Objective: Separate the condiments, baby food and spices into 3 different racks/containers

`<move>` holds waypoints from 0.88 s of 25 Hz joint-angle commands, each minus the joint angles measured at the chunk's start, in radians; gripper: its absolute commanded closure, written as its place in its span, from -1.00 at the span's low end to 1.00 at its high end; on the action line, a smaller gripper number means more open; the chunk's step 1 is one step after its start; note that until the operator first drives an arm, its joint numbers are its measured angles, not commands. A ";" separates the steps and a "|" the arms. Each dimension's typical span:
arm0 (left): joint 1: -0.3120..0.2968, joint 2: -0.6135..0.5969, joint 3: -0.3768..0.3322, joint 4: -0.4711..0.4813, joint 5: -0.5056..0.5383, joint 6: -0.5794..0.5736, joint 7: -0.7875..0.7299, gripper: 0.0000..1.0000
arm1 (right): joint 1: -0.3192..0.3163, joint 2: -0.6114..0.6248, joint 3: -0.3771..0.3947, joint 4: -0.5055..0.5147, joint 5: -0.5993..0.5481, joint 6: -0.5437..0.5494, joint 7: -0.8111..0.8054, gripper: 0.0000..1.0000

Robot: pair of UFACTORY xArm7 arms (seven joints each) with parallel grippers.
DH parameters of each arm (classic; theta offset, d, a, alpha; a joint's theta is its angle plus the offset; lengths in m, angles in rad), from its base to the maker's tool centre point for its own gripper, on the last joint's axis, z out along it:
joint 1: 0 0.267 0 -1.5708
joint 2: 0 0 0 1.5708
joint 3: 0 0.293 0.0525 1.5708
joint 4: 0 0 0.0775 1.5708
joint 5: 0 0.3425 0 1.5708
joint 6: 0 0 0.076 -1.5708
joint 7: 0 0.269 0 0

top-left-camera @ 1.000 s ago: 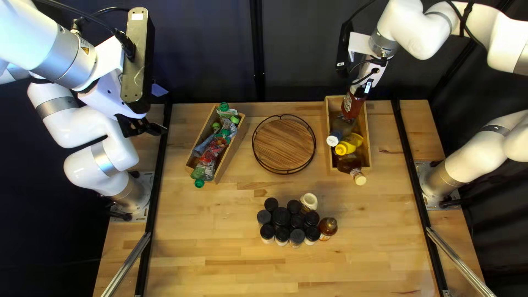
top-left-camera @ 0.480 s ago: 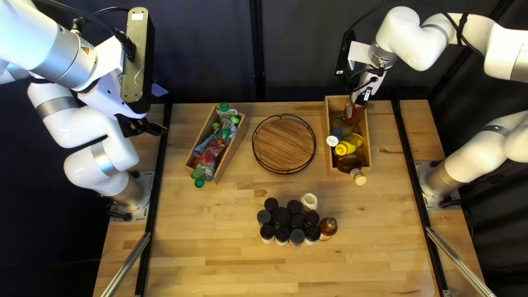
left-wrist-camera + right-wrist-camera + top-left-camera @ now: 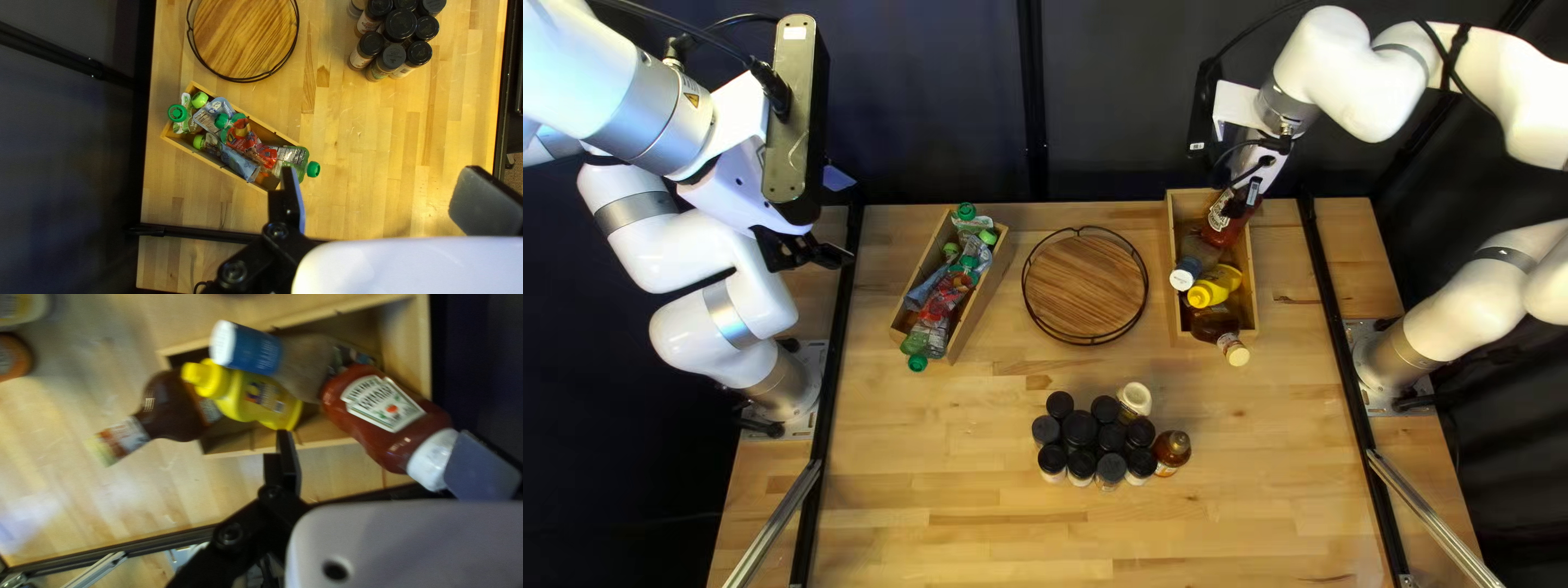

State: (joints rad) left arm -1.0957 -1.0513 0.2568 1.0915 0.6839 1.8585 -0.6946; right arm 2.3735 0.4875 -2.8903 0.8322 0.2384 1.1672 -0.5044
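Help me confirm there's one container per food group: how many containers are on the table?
3. In the top left view, the pouch box is at the left, the round tray in between, and the condiment box at the right.

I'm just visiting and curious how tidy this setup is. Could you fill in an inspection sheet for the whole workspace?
Surface: light wooden table, visible parts dry-looking.
Baby food: pouches lie in a wooden box.
Condiments: ketchup, mustard and a dark sauce bottle at the other box.
Spices: black-capped jars grouped on the table, not yet on the round tray.
Clutter: nothing seen.
Left gripper: open, nothing held.
Right gripper: open; ketchup's cap is beside one finger, contact unclear.
Cables: black ones run along both arms; no tangle visible.
Surroundings: dark curtain behind, metal rails at the sides.
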 commanded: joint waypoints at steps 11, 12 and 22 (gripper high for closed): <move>0.000 0.000 0.000 0.000 0.000 0.000 0.000 -1.00 | 0.279 0.003 0.151 -0.026 0.307 -0.102 -0.103 -1.00; 0.000 0.000 0.000 0.000 0.000 0.000 0.000 -1.00 | 0.291 -0.001 0.174 -0.034 0.315 -0.121 -0.096 -1.00; 0.000 0.000 0.000 0.000 0.000 0.000 0.000 -1.00 | 0.298 -0.113 0.449 -0.016 0.182 -0.223 0.148 -1.00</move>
State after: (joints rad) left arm -1.0957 -1.0513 0.2568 1.0915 0.6839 1.8585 -0.6946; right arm 2.6855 0.4180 -2.5168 0.8046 0.4767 0.9660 -0.4405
